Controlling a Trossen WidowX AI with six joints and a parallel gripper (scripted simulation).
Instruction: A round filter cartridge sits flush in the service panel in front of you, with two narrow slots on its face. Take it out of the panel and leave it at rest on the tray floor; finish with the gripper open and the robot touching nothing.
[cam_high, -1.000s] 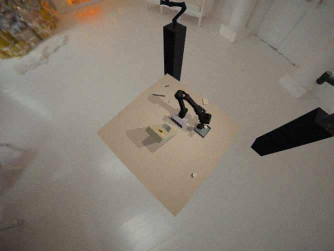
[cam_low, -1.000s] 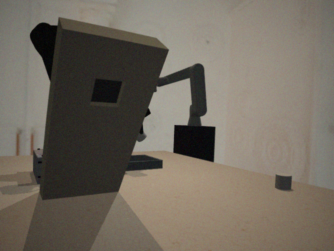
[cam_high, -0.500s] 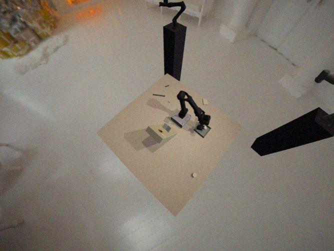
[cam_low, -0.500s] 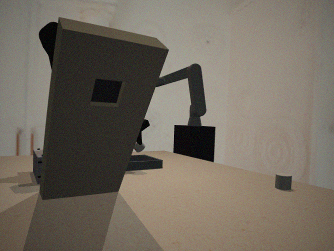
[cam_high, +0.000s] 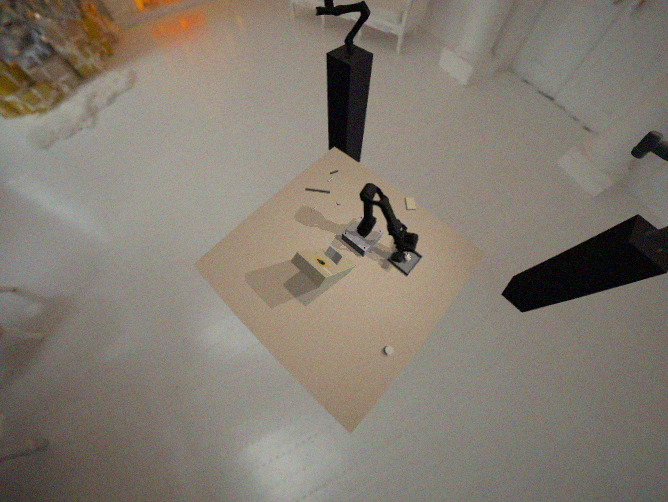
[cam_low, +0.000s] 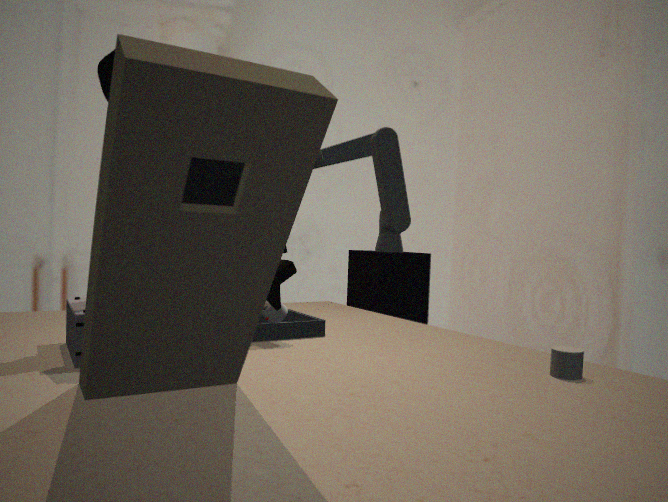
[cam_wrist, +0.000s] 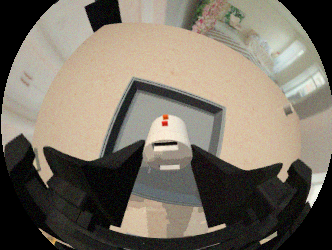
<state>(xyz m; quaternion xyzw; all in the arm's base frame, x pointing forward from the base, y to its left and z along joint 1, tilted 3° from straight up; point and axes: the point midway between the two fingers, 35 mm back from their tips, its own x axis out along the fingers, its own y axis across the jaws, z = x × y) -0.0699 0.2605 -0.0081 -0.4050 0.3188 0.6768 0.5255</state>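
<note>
The white round cartridge (cam_high: 407, 257) (cam_low: 278, 313) (cam_wrist: 170, 131) is out of the panel and low inside the tray (cam_high: 408, 267) (cam_low: 302, 329) (cam_wrist: 197, 121). Two small red marks and its slotted face show in the wrist view. My gripper (cam_wrist: 167, 146) is shut on the cartridge, one black finger on each side. The near tray wall hides the cartridge's underside, so I cannot tell whether it touches the tray floor. The service panel (cam_high: 325, 274) (cam_low: 178, 280) stands tilted, with a dark opening in its face in the top view.
The arm's pale base block (cam_high: 355, 243) (cam_low: 72, 329) stands between panel and tray. A small grey cylinder (cam_high: 388, 350) (cam_low: 566, 364) stands far off on the table. A pale block (cam_high: 410, 203) and dark bars lie on the table behind the arm.
</note>
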